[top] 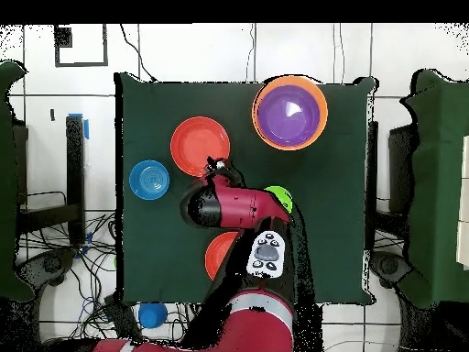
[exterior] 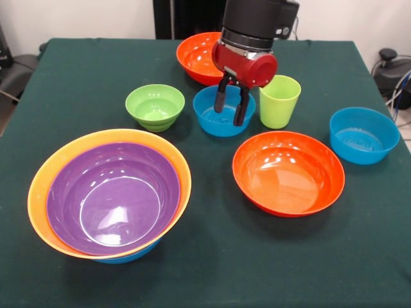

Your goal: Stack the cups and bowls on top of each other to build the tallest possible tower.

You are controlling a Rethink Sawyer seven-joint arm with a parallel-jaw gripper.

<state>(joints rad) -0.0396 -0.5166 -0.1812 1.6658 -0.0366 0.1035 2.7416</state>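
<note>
My gripper (exterior: 230, 110) hangs open with both black fingers (exterior: 219, 99) above a blue bowl (exterior: 223, 115) at mid-table; nothing is held between them. A lime-green cup (exterior: 279, 101) stands upright just right of that bowl. The tower (exterior: 109, 192) at front left is a purple bowl (top: 290, 113) nested in a big orange one, with a blue rim peeking out underneath. A small lime-green bowl (exterior: 155, 106), a red-orange bowl (exterior: 288, 172) and another blue bowl (exterior: 363, 135) stand singly. A second red-orange bowl (exterior: 200, 56) sits behind the gripper, partly hidden by it.
The dark green table (exterior: 212, 269) has bare cloth along its front edge and at the far left. From above, the red arm (top: 234, 206) covers the middle bowl and the cup. Cables and chairs surround the table.
</note>
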